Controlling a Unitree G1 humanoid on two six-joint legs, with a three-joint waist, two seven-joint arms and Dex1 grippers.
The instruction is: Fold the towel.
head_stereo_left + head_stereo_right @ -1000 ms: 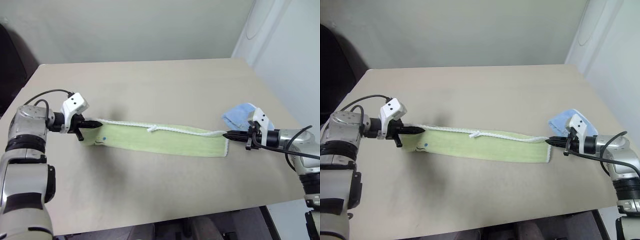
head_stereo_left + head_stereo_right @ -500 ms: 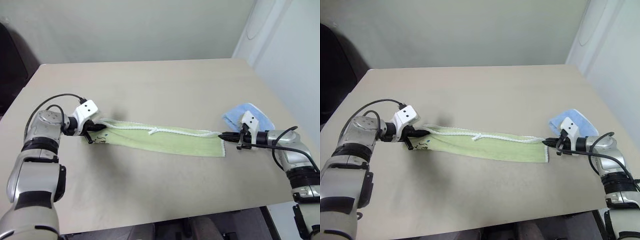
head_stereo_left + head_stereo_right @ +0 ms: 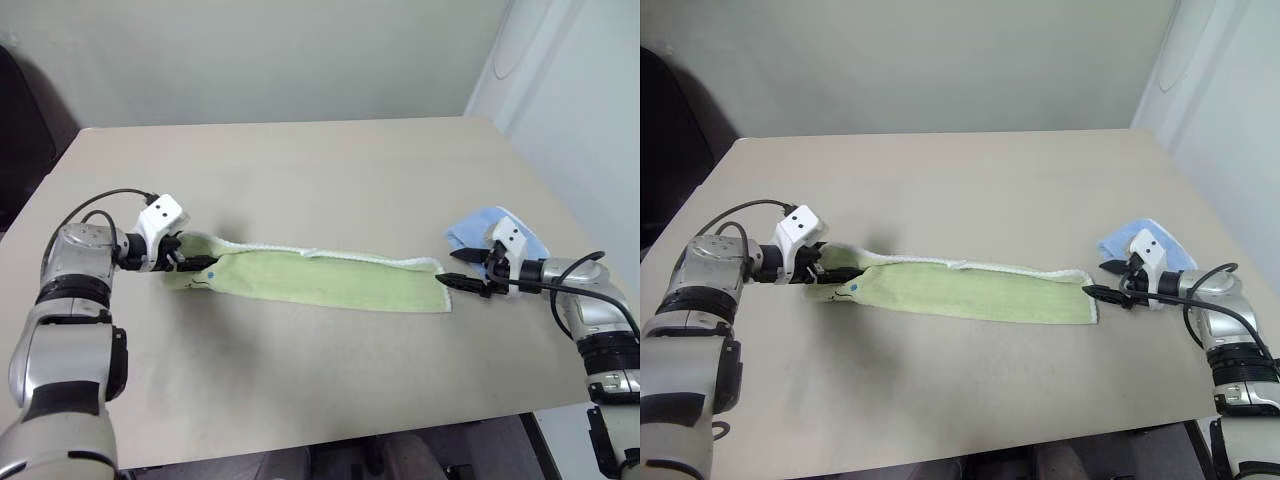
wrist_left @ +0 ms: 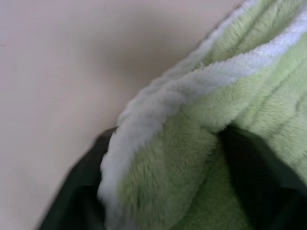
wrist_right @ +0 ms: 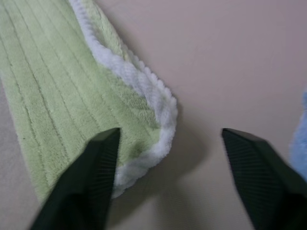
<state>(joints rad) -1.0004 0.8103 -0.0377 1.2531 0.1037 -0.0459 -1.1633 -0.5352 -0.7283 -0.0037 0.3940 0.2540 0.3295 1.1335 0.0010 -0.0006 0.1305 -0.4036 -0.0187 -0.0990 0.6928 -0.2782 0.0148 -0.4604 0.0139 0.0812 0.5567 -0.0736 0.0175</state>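
Note:
The light green towel (image 3: pixel 320 282) lies flat as a long folded strip across the table, its white edging along the far side. My left gripper (image 3: pixel 196 266) is at the strip's left end, open, with a bunched towel corner (image 4: pixel 192 143) still lying between its fingers (image 4: pixel 76 191). At the right end, my right gripper (image 3: pixel 452 283) stands open just above the table. The right corner of the towel (image 5: pixel 144 96) lies under the gap between its fingers (image 5: pixel 96 177), touching neither.
A folded light blue cloth (image 3: pixel 482 228) lies just behind my right gripper, near the right edge of the beige table (image 3: pixel 300 170). A pale wall runs behind the table's far edge.
Both grippers were shut on the towel's ends and now stand open. The stretched white edge has dropped, and the towel lies slack on the table.

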